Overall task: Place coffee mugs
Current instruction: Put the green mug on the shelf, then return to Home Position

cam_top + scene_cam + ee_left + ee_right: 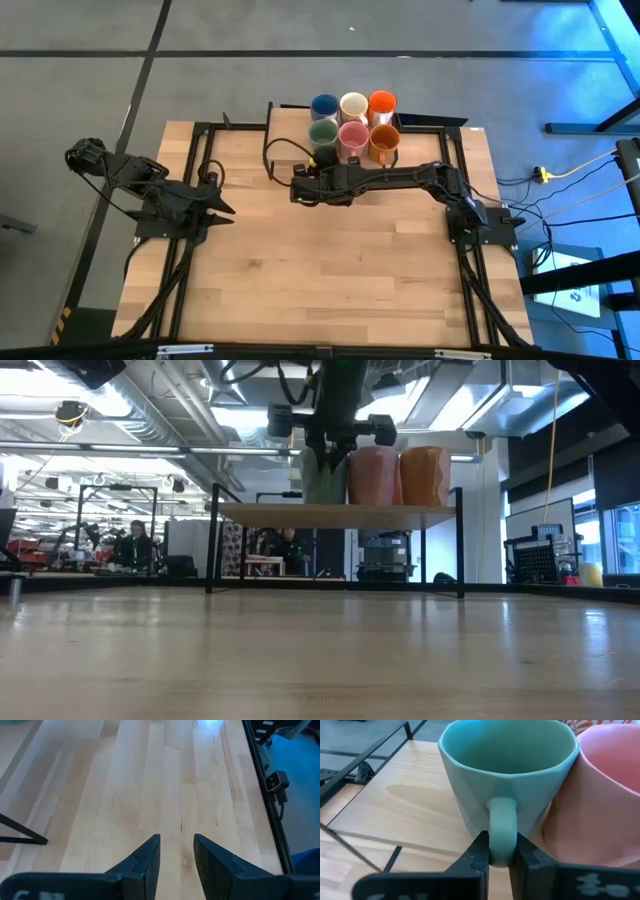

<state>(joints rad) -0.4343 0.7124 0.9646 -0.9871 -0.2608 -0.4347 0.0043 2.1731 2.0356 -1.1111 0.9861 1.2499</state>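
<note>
- High view: six small round ceramic mugs stand upright in a two-by-three block on a raised wooden shelf [285, 120] at the far edge of the butcher-block table [320, 280]. Back row: blue mug [324, 106], white mug [353, 104], bright orange-red mug [382, 103]. Front row: green mug [322, 132], pink mug [352, 134], darker orange-brown mug [384, 143]. All openings face up. The right arm reaches across from the right side; the right gripper [318, 158] is at the green mug's near side. The left gripper [228, 210] rests well apart, over the table's left part.
- Low view: the shelf sits on thin black legs; three front mugs show side by side, the green one partly behind the right gripper [335, 460], then pink and orange-brown.
- Left wrist view: the left gripper [177, 862] has its two dark fingers parted with a small gap, nothing between them, bare wood below.
- Right wrist view: the right gripper [501, 857] is clamped on the green mug's handle [501, 832]; the handle points toward the wrist and its loop runs vertically. The pink mug touches the green mug's side.
</note>
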